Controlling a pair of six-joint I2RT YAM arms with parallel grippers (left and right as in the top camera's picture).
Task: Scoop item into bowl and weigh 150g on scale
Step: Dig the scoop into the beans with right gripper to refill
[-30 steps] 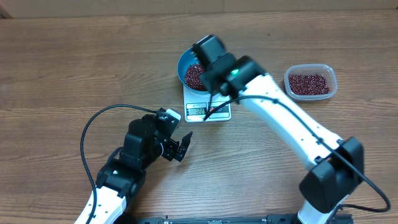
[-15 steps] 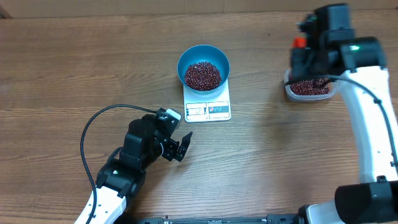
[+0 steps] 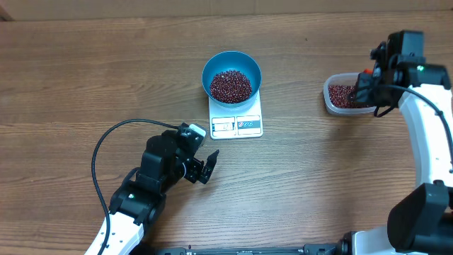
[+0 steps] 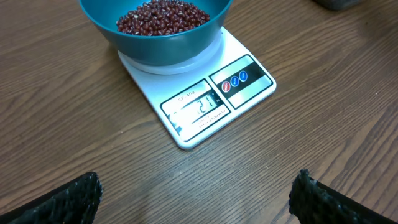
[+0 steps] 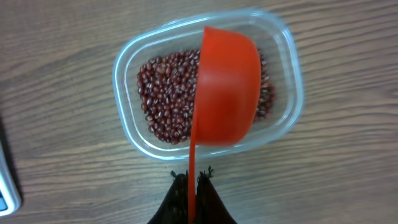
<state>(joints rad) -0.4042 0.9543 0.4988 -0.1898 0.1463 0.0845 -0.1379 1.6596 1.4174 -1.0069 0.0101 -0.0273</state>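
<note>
The blue bowl [image 3: 231,67] sits on the white scale [image 3: 236,124] and holds a pile of red-brown beans [image 3: 231,86]. In the left wrist view the bowl [image 4: 155,46], its beans [image 4: 161,14] and the scale [image 4: 214,93] with a lit display lie ahead. My left gripper [image 3: 205,167] is held open above the table in front of the scale, nothing between its fingers [image 4: 78,196]. My right gripper [image 5: 193,183] is shut on the thin handle of an orange-red scoop [image 5: 227,87]. The scoop hangs over a clear tub [image 5: 124,118] of more beans [image 5: 165,93].
The clear plastic tub [image 3: 328,92] stands at the right of the wooden table, well apart from the scale. A black cable [image 3: 106,138] loops left of my left arm. Bare wood lies between scale and tub.
My right arm has swung from over the blue bowl across to the clear tub on the right, scoop still in its grip. The left arm has not moved.
</note>
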